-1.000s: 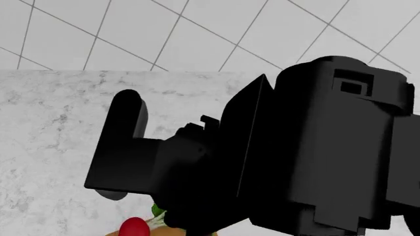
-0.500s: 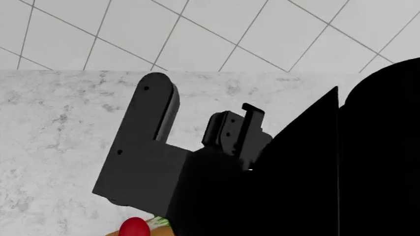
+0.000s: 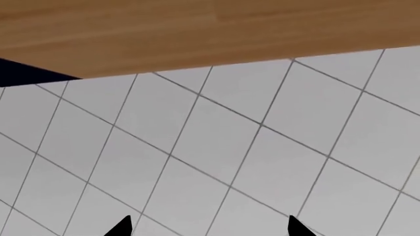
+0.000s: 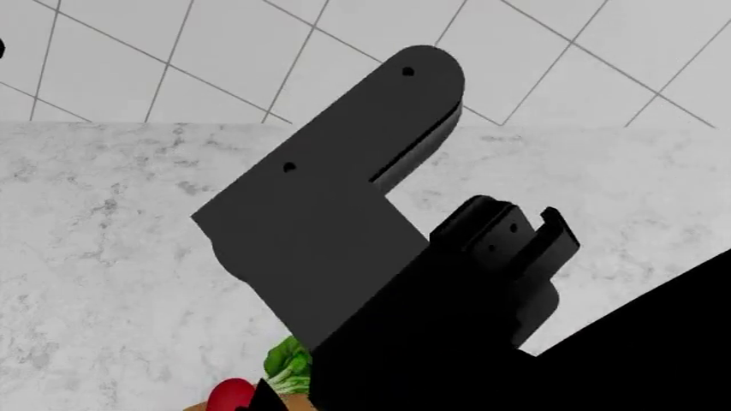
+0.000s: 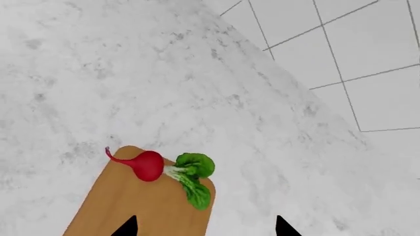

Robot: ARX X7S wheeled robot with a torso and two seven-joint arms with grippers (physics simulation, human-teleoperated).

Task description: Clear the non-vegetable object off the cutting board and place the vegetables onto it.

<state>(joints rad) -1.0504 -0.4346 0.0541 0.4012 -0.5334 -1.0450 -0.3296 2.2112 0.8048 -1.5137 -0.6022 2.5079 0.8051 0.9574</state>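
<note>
On the far end of the cutting board (image 5: 141,206), one radish (image 5: 148,164) is lying, the only vegetable showing in any view. In the right wrist view its red bulb is sitting close to the board's end edge, its thin root tail is reaching toward one rounded corner, and its crinkled green leaves (image 5: 194,177) are spreading toward the other corner, their tips reaching the board's side edge. One board is showing, resting flat on the grey speckled counter (image 5: 131,73), and a white tiled wall (image 5: 341,59) is rising behind the counter. No hot dog is appearing in any of the three views.

Two dark fingertips of the right gripper (image 5: 204,227) are poking into that view, standing well apart with nothing between them, above the board and clear of the radish.

Two fingertips of the left gripper (image 3: 206,227) are likewise standing wide apart and holding nothing; they are facing white tiles (image 3: 217,157) beneath a wooden panel (image 3: 196,29).

From the head, a black arm (image 4: 377,248) is filling most of the view, and only a sliver of the red bulb (image 4: 232,395) and some leaves (image 4: 286,361) are peeking out at the lower edge beside it.
</note>
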